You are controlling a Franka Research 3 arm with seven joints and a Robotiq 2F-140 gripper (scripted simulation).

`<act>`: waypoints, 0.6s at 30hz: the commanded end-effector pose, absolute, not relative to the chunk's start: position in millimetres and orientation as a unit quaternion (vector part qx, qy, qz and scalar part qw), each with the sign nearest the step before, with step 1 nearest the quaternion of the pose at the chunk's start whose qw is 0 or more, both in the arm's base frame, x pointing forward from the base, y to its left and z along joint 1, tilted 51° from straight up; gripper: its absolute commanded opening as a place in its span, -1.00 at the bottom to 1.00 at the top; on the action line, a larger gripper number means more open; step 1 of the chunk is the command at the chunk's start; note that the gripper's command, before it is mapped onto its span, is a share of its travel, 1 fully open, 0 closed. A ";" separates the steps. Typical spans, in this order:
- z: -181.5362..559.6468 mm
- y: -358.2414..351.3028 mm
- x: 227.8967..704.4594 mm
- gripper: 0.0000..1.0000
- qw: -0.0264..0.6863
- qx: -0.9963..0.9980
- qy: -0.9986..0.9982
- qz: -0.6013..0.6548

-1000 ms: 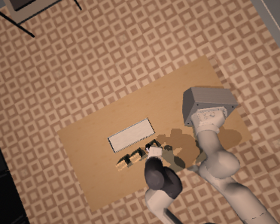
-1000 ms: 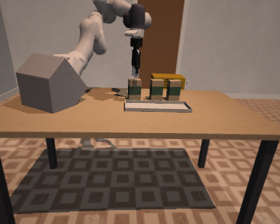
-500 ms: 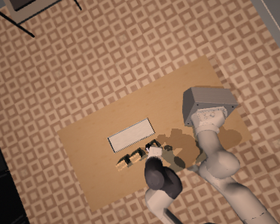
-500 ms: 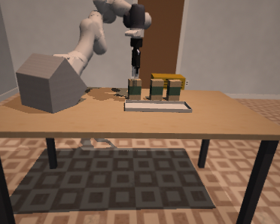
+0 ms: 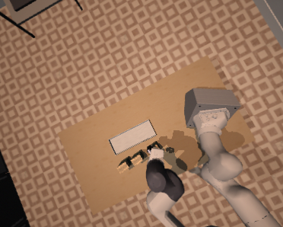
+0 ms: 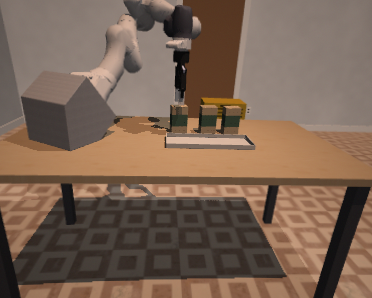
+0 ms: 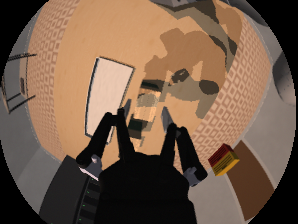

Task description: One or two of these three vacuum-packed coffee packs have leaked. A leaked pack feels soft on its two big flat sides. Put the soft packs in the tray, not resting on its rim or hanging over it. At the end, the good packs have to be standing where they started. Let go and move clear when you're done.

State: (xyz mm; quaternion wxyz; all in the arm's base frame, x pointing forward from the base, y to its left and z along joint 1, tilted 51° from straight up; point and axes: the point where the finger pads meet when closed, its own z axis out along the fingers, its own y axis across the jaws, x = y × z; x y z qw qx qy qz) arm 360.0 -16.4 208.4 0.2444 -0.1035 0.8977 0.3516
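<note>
Three coffee packs stand in a row behind the white tray (image 6: 209, 141) in the exterior view: left (image 6: 178, 118), middle (image 6: 207, 119) and right (image 6: 231, 119). Each is tan with a green band. My gripper (image 6: 179, 100) points straight down over the left pack, fingertips just above its top, half open with nothing between them. In the wrist view the pack (image 7: 145, 123) sits below and between my fingers, with the tray (image 7: 109, 96) to its left. From above, my wrist (image 5: 156, 153) hides that pack; the two others (image 5: 138, 157) (image 5: 123, 165) show beside the tray (image 5: 132, 137).
The grey robot base block (image 6: 65, 110) stands on the table's left part, also seen from above (image 5: 211, 103). A yellow box (image 6: 224, 106) shows behind the packs. The table edge runs well behind the row of packs.
</note>
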 end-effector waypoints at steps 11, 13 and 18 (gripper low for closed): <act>202.0 -10.6 363.8 0.10 0.246 -0.104 0.897 0.351; 200.9 -9.4 364.4 0.10 0.246 -0.104 0.897 0.351; 195.8 -3.9 367.4 0.10 0.246 -0.104 0.897 0.351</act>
